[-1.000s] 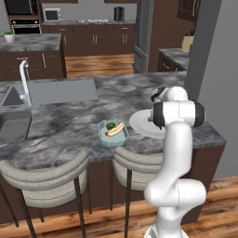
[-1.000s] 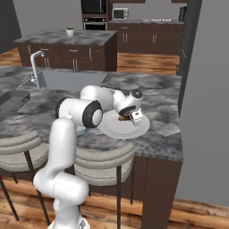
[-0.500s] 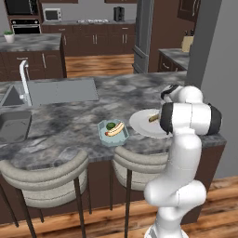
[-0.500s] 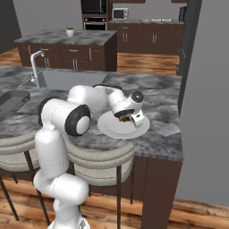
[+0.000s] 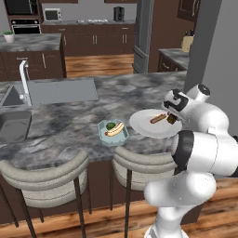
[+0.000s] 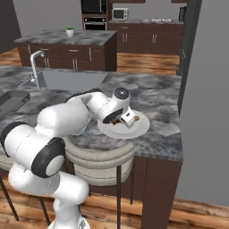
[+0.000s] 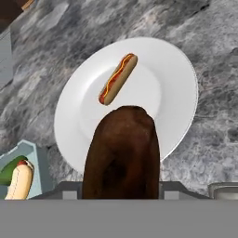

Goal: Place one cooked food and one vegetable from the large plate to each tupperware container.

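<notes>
The large plate [image 7: 174, 79] lies on the dark marble counter, also in the left base view [image 5: 144, 126] and the right base view [image 6: 136, 130]. One orange-brown elongated cooked piece [image 7: 117, 79] [image 5: 158, 118] rests on it. My gripper [image 5: 173, 118] [image 6: 126, 119] hovers just above the plate's near side, shut on the dark brown oval vegetable [image 7: 123, 155], which hides the fingertips. The pale blue-green tub [image 5: 103, 135] [image 7: 35, 155] stands left of the plate and holds the sausage bun [image 5: 115, 129] [image 7: 18, 179] and the dark green lump [image 5: 110, 125]. The grey tub [image 5: 13, 126] [image 6: 12, 99] sits far left on the counter.
A steel sink basin [image 5: 60, 90] with a tall faucet [image 5: 23, 79] lies behind and left of the tubs. Two padded stools [image 5: 49, 174] stand under the counter's front edge. A grey wall [image 6: 205, 89] rises at the counter's right end.
The arm's elbow and upper links have swung round toward the cameras. The hand has stayed over the plate, still holding the brown lump.
</notes>
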You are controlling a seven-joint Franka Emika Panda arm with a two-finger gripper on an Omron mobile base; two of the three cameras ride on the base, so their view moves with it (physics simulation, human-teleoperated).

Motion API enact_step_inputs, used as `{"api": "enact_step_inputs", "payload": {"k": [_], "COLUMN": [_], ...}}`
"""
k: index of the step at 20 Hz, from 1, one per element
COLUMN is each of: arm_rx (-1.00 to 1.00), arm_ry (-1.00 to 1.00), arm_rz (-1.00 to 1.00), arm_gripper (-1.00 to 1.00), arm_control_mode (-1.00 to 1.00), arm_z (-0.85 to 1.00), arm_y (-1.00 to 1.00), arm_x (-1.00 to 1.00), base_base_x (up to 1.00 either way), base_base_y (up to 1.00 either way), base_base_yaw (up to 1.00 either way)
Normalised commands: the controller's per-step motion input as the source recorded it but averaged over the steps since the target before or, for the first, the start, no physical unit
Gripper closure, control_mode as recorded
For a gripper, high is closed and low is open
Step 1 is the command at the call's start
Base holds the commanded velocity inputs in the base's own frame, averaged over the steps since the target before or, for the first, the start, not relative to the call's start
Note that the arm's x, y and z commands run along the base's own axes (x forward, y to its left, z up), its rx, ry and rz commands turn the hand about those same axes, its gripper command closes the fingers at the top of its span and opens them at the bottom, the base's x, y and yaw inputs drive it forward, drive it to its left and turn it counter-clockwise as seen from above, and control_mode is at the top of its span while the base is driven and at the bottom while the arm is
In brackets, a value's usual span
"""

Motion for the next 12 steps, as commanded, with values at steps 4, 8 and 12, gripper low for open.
{"api": "enact_step_inputs", "payload": {"k": [4, 8, 12], "arm_rx": [-0.25, -0.06, 0.0], "arm_ry": [0.1, 0.02, 0.0], "arm_rz": [-0.1, -0.04, 0.0], "arm_gripper": [1.0, 1.0, 1.0], "arm_control_mode": [-1.0, 1.0, 1.0], "arm_z": [0.1, 0.0, 0.0], "arm_y": [0.94, 0.27, 0.0], "arm_x": [-0.11, 0.01, 0.0], "base_base_x": [0.0, 0.0, -0.1], "base_base_y": [0.0, 0.04, 0.41], "base_base_yaw": [0.0, 0.0, 0.02]}}
